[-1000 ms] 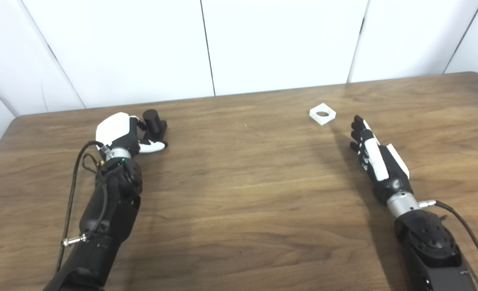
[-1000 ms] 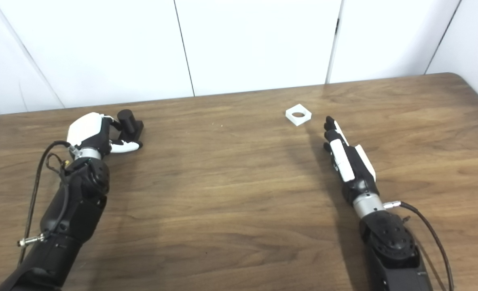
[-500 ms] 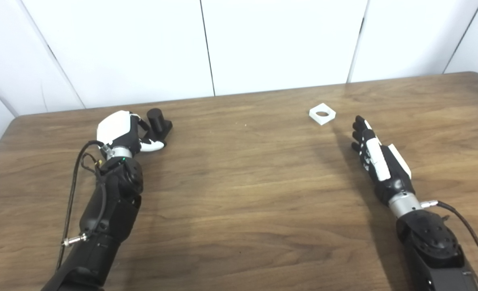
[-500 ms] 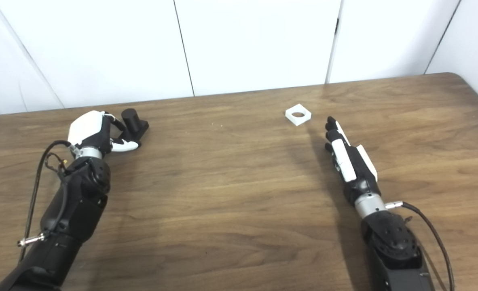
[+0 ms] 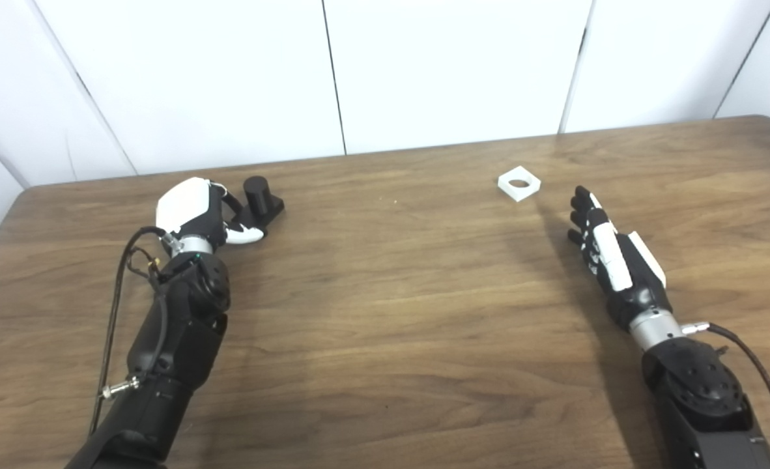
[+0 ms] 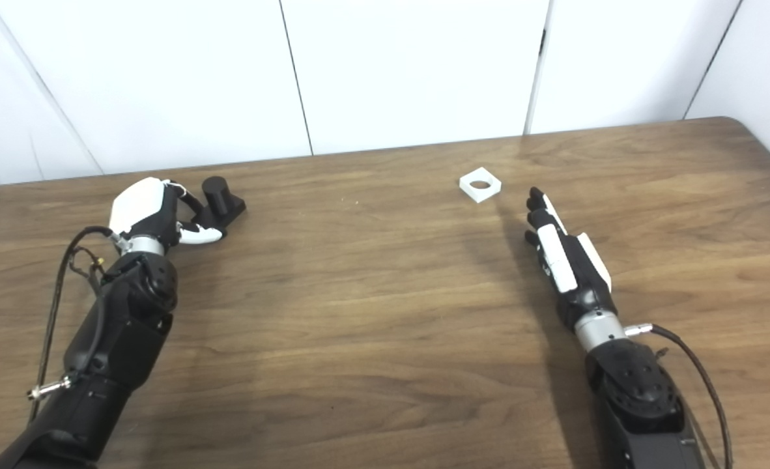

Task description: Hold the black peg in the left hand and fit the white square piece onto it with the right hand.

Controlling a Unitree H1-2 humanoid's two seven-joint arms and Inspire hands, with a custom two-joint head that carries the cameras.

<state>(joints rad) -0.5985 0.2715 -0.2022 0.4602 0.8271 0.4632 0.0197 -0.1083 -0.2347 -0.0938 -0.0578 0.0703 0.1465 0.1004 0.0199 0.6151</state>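
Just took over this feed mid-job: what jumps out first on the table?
The black peg stands on its square base at the far left, with the left hand curled right against it, though a firm grasp cannot be confirmed. The white square piece, with its round hole, lies alone at the far right. The right hand is open with fingers stretched toward it, stopping short of it.

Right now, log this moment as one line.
left hand: at peg, grip unclear | right hand: open, short of square | square: flat on table, unfitted
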